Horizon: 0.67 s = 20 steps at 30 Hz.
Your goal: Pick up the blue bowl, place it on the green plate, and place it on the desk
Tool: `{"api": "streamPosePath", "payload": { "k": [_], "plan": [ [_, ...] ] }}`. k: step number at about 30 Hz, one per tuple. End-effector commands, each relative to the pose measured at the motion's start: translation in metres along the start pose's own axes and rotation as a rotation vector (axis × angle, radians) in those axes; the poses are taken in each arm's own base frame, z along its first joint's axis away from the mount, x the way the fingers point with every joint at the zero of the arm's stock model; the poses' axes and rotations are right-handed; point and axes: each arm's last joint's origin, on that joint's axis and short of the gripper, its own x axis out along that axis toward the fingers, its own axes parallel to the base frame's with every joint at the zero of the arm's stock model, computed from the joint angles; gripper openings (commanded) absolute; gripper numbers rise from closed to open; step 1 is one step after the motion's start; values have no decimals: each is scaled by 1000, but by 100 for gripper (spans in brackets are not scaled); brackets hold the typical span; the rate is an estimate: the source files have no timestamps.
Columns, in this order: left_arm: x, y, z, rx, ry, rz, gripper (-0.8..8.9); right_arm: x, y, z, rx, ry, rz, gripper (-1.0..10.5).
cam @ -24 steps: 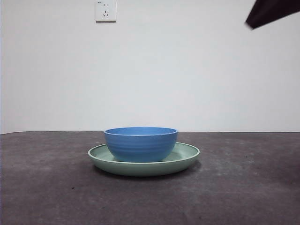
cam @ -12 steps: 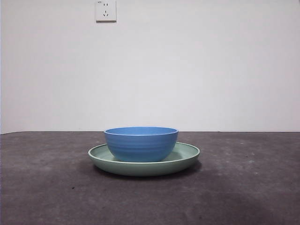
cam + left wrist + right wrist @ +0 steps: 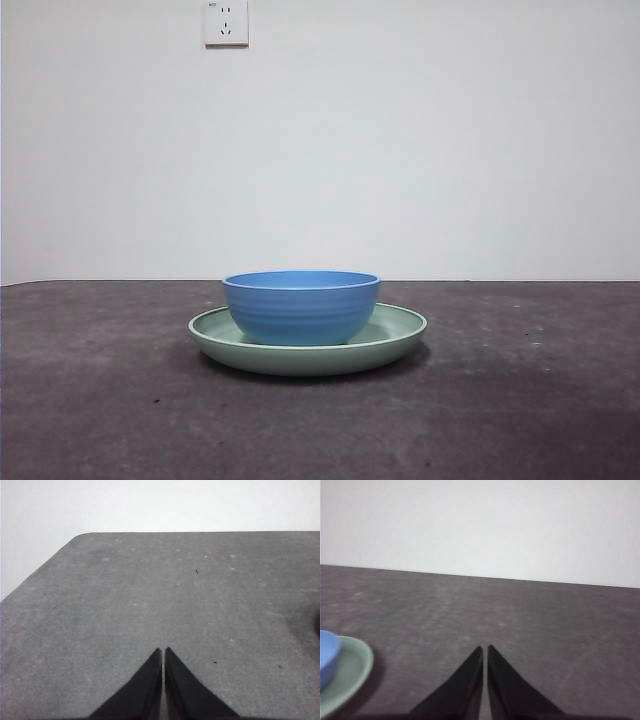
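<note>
The blue bowl (image 3: 301, 306) stands upright inside the green plate (image 3: 400, 330), which rests on the desk (image 3: 520, 400) near the middle of the front view. No arm shows in that view. In the right wrist view my right gripper (image 3: 484, 648) is shut and empty over bare desk, with the edge of the blue bowl (image 3: 327, 655) and green plate (image 3: 350, 672) off to one side and apart from it. My left gripper (image 3: 163, 651) is shut too, holding nothing, above bare desk (image 3: 150, 590).
A white wall with a socket (image 3: 225, 22) rises behind the desk. The left wrist view shows the desk's rounded corner (image 3: 82, 536) and far edge.
The black tip of an arm at the top right corner of the front view has withdrawn out of view. Bowl and plate have stayed in place.
</note>
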Motion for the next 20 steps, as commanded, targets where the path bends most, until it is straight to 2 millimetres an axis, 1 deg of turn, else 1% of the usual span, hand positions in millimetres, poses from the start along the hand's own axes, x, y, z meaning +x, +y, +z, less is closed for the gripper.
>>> {"api": "streamPosePath", "payload": {
  "k": [1, 4, 10, 16, 20],
  "plan": [
    [2, 0, -7, -8, 25, 4, 9, 0, -1, -11, -9, -11, -42, 8],
    [2, 0, -7, -8, 25, 4, 9, 0, -3, -24, -8, 2, -71, 8],
    [2, 0, -7, -8, 25, 4, 9, 2, -3, -43, -2, 22, -70, 8],
    [2, 0, -7, -8, 25, 4, 9, 0, -3, -48, 5, 63, -70, 8],
    [2, 0, -7, -8, 25, 4, 9, -1, -3, -55, 15, 138, -72, 8]
  ]
}}
